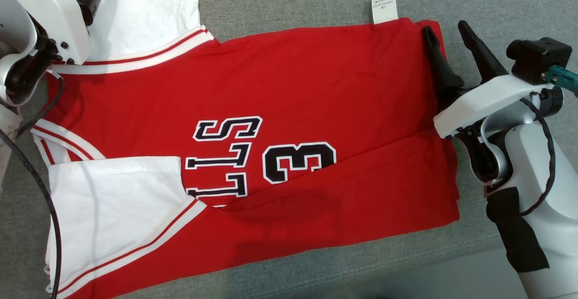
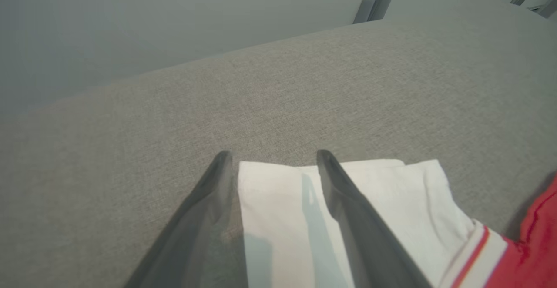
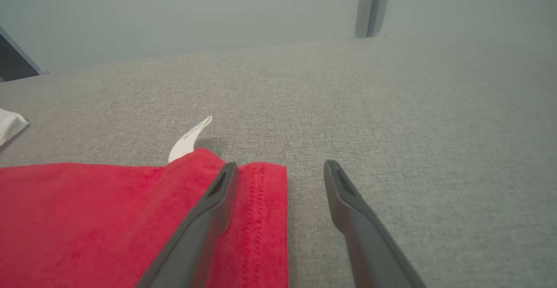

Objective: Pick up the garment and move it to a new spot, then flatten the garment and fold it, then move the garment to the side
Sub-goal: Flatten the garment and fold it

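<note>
The garment (image 1: 316, 86) is a red jersey with white sleeves, black lettering and a "3", lying flat on the grey cushion. Its near long side is folded over onto the print. My right gripper (image 1: 445, 30) is open at the far right corner of the hem. In the right wrist view the gripper (image 3: 280, 165) straddles that hem edge, one finger over red cloth (image 3: 87, 214) and one over bare cushion. My left gripper (image 2: 274, 154) is open low over the far white sleeve (image 2: 283, 218), one finger on each side of the sleeve's left edge. Nothing is held.
A white care label (image 1: 384, 7) sticks out from the far hem corner, also visible in the right wrist view as the label (image 3: 190, 139). The grey cushion (image 1: 293, 1) stretches beyond the jersey; its front edge (image 1: 406, 267) runs at lower right. A black cable (image 1: 45, 199) hangs at left.
</note>
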{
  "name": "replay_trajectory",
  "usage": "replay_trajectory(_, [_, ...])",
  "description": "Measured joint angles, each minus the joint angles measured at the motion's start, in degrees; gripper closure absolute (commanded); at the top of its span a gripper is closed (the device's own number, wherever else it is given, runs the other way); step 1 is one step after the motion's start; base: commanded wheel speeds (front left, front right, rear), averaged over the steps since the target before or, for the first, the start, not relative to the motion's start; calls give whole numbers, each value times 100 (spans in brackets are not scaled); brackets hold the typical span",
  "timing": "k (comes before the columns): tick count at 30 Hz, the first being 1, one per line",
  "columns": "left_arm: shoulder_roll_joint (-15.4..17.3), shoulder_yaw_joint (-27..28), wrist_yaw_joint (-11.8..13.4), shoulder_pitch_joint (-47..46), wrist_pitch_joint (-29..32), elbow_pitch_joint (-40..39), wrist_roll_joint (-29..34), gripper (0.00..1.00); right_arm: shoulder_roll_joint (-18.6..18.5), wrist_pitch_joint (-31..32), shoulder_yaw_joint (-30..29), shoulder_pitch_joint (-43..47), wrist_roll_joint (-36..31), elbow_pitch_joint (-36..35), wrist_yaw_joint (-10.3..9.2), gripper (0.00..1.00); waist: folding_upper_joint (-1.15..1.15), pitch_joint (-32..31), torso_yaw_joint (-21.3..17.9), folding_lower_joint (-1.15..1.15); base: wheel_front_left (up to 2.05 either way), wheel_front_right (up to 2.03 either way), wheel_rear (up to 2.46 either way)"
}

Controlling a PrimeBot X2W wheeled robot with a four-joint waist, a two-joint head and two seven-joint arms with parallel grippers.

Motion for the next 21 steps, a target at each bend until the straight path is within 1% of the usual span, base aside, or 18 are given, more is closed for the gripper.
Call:
replay_trajectory(6, [48,24,-103,-50,87,243,-144,0,-14,63,178,-208,116,126,0,0,0,116,-54,0,0,0,0])
replay_trajectory(10, [64,45,-114,-82,175,401,-291,0,-25,94,276,-336,171,212,0,0,0,197,-61,0,0,0,0])
replay_trajectory(14, [58,89,-174,-193,183,559,-402,0,-31,203,457,-447,322,235,0,0,0,217,-72,0,0,0,0])
replay_trajectory(21, [71,71,-233,-229,346,726,-541,0,-65,352,552,-447,502,225,0,0,0,180,-100,0,0,0,0])
